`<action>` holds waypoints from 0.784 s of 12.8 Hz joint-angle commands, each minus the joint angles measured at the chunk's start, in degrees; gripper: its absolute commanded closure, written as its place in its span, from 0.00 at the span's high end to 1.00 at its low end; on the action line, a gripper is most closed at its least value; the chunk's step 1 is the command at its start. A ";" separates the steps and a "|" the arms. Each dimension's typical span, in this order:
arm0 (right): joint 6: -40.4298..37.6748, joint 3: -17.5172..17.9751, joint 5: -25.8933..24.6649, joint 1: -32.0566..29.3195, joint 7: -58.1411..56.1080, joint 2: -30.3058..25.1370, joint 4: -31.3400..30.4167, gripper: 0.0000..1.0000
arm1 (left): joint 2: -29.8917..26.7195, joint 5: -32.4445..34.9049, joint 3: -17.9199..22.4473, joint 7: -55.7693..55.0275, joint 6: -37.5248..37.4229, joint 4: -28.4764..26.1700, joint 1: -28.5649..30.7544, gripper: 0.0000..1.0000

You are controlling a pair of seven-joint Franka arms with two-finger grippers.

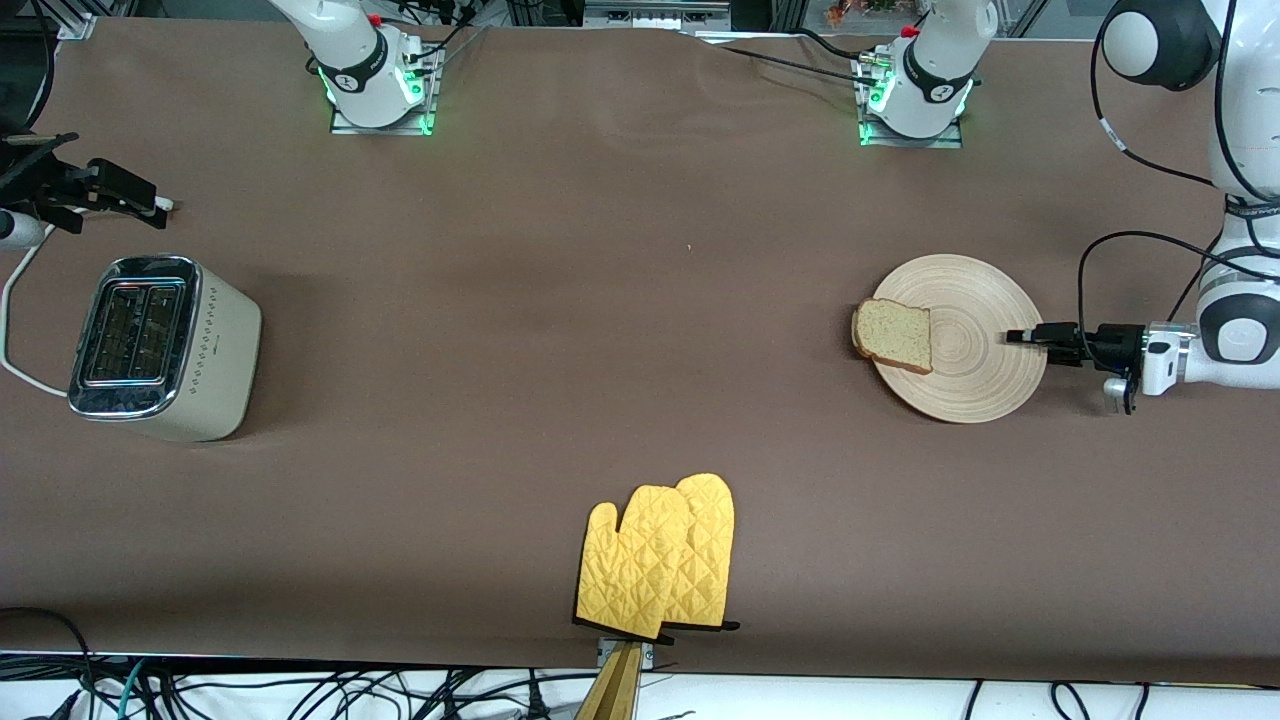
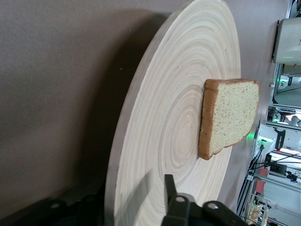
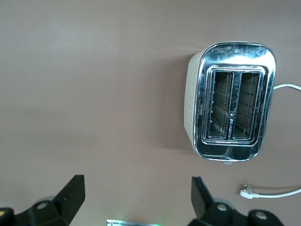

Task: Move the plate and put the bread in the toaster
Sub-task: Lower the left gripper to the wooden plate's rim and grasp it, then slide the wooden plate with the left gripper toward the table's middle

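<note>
The pale wooden plate (image 1: 975,345) lies toward the left arm's end of the table. The bread (image 1: 893,336) lies flat on the plate's edge that faces the table's middle; both show in the left wrist view, plate (image 2: 164,117) and bread (image 2: 230,115). My left gripper (image 1: 1022,337) is open and straddles the plate's rim at the end away from the bread, one finger (image 2: 169,188) over the plate and the other under it. The cream toaster (image 1: 160,345) stands at the right arm's end, slots empty. My right gripper (image 3: 136,181) is open and empty, up over the table near the toaster (image 3: 230,108).
A pair of yellow oven mitts (image 1: 660,560) lies at the table edge nearest the front camera, in the middle. The toaster's white cord (image 1: 15,330) loops at the table's end, and its plug (image 3: 247,191) lies loose on the cloth.
</note>
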 commanded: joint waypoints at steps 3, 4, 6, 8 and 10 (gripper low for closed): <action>-1.81 0.01 0.81 -0.51 -1.11 1.17 2.45 1.00 | 1.12 -1.81 0.44 1.65 -0.74 0.57 -0.55 0.01; -2.51 0.00 0.81 -0.51 -1.11 1.00 2.37 1.00 | 1.38 -1.81 0.44 1.65 -0.74 0.58 -0.56 0.01; -2.96 0.00 0.89 -0.51 -1.11 1.00 2.37 1.00 | 1.30 -1.81 0.35 1.74 -0.74 0.75 -0.56 0.00; -2.87 -0.08 0.89 -0.51 -1.11 1.08 2.45 1.00 | 0.77 -1.81 0.26 1.83 -2.83 1.71 -0.56 0.00; -2.79 -0.08 0.89 -0.51 -1.11 1.08 2.45 1.00 | 0.24 -5.65 -0.88 1.57 -5.13 2.07 -0.73 0.00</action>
